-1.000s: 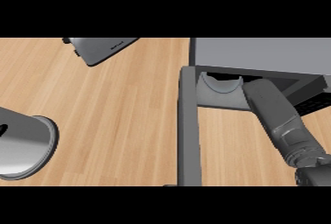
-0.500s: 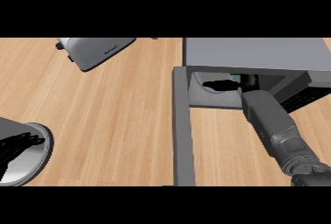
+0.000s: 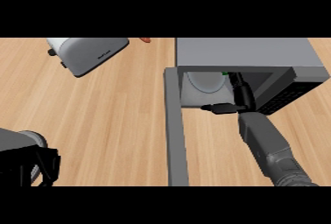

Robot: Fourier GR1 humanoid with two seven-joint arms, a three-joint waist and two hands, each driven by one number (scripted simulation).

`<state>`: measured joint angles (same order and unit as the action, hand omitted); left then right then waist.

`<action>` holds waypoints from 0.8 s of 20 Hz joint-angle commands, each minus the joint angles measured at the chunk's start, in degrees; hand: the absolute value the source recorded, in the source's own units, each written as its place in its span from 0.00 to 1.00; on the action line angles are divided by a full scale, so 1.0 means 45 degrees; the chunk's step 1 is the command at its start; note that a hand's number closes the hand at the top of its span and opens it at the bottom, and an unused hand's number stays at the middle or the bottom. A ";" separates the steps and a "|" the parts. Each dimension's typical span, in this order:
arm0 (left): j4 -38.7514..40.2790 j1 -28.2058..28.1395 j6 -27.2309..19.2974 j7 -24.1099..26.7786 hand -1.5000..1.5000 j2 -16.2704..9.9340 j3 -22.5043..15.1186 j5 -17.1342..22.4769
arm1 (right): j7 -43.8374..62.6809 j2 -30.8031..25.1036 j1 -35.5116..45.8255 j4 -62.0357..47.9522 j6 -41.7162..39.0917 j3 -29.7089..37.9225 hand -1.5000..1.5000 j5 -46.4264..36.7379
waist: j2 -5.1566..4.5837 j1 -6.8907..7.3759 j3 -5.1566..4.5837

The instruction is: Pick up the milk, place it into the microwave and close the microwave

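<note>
the right hand was seen reaching into the open microwave, black fingers pointed toward the back of the cavity & the thumb stuck out to the left at the opening's front edge. whether the fingers were curled round anything couldn't be told; they were dark against the dark interior. a small green bit was seen just at the fingertips, at the back of the cavity; the milk itself couldn't be made out w/ certainty. a pale round turntable plate was seen inside, left of the hand. the right forearm, grey, was seen running from the lower right up to the opening.

the microwave door was swung open, seen edge-on as a long grey bar running down the view from the cavity's left corner. the control panel was seen on the microwave's right.

the left hand was seen at the lower left edge, black, next to a grey forearm part; its finger state couldn't be told.

a toaster was seen upper left on the wooden counter, well apart from the microwave. a small orange-red thing was seen at the top edge, betw. toaster & microwave.
</note>
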<state>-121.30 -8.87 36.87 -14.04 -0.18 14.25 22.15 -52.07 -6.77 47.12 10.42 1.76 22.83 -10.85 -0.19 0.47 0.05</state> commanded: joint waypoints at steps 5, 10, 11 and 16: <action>-0.0279 -0.0596 -0.0662 -0.0145 1.00 0.0039 -0.1824 -0.0747 | -0.0386 0.0324 -0.2849 0.2172 -0.1150 -0.0834 0.00 0.0185 | 0.0166 -0.0339 -0.0025; 0.0511 0.0166 -0.0897 0.0810 1.00 0.0040 -0.3374 -0.2496 | 0.0038 0.0974 -0.4654 0.4221 -0.0989 -0.1339 0.00 0.0338 | 0.0201 -0.0563 -0.0041; 0.0420 0.0247 -0.1001 0.0640 1.00 0.0040 -0.3620 -0.2532 | 0.0251 0.0512 -0.5108 0.4794 -0.1549 -0.1354 0.00 0.0501 | 0.0181 -0.0506 -0.0036; 0.1439 0.1421 -0.2466 0.1385 1.00 0.0040 -0.5302 -0.4311 | 0.0603 0.0759 -0.7652 0.7391 -0.1755 -0.1871 0.00 0.0667 | 0.0143 -0.0510 -0.0035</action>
<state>-117.36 -5.75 29.95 -10.40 -0.01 -3.60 8.75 -50.63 -3.84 19.98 36.25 -5.10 15.78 -8.60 0.59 -1.91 -0.12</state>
